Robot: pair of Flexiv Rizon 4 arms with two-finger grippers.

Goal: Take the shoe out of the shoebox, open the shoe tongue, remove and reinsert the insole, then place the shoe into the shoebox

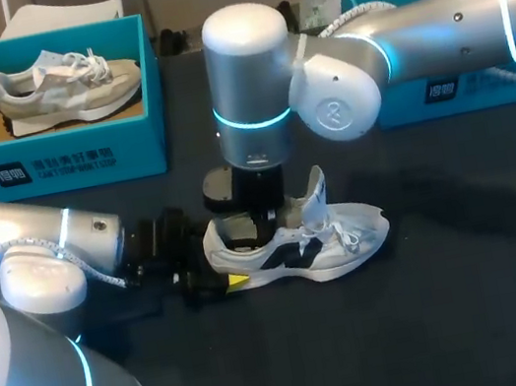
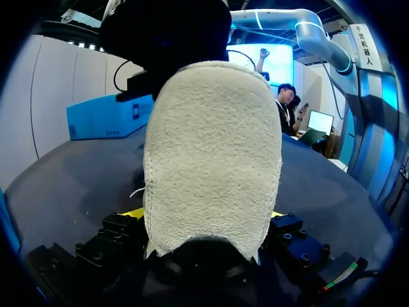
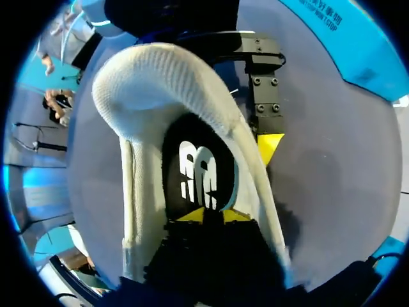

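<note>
At mid-frame on the table [image 1: 441, 321] lies the white shoe [image 1: 317, 243], toe toward the right, out of the shoebox [image 1: 490, 90] at upper right. Left claw [image 1: 218, 260] clamps the heel from both sides. Right claw [image 1: 265, 230] stands in the shoe mouth over the insole [image 3: 198, 173]; grip on it: cannot tell.

Risk, as I judge it: a pull on the insole drags the whole shoe up if the heel hold slips, or the insole buckles under the raised tongue [image 1: 316, 191].

Right arm enters from the right and drops near vertical. Left arm lies low, entering from the left.
</note>
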